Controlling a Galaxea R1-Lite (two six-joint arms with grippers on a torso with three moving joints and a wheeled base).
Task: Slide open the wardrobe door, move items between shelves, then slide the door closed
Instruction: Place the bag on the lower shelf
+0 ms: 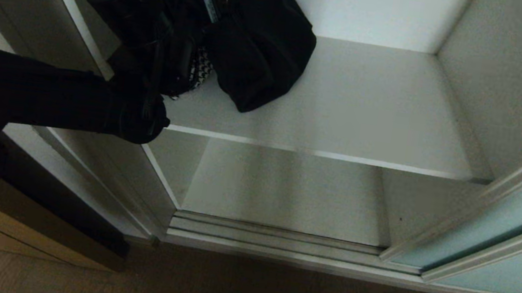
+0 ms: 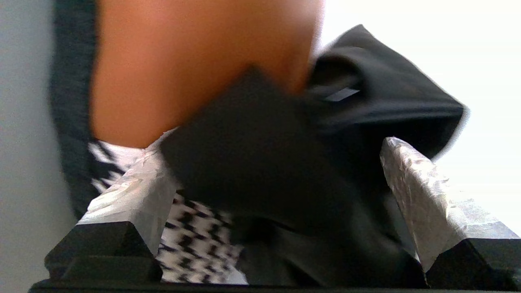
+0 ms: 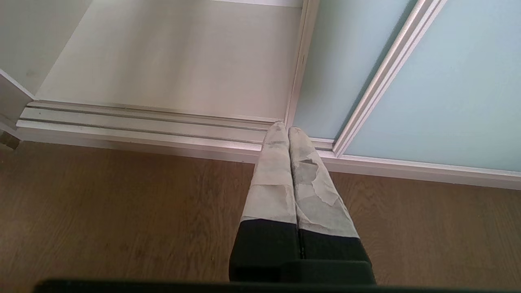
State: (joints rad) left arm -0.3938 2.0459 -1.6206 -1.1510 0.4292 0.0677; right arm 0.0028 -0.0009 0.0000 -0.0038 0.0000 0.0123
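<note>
Black cloth point(image 1: 264, 46) lies in a heap at the back left corner of the upper shelf point(image 1: 372, 105), over a black-and-white patterned piece point(image 1: 202, 69). The left gripper point(image 2: 268, 183) stands wide open around this heap and grips nothing. The sliding wardrobe door point(image 1: 498, 218) is pushed to the right, the lower shelf point(image 1: 285, 190) bare. The right gripper point(image 3: 288, 132) hangs pressed shut over the wooden floor point(image 3: 122, 211).

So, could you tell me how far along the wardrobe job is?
Done: the sliding wardrobe door stands open. In hand: the left gripper, open, is at the black bag on the upper shelf. Left: moving items between shelves and closing the door; the right gripper is parked shut.
</note>
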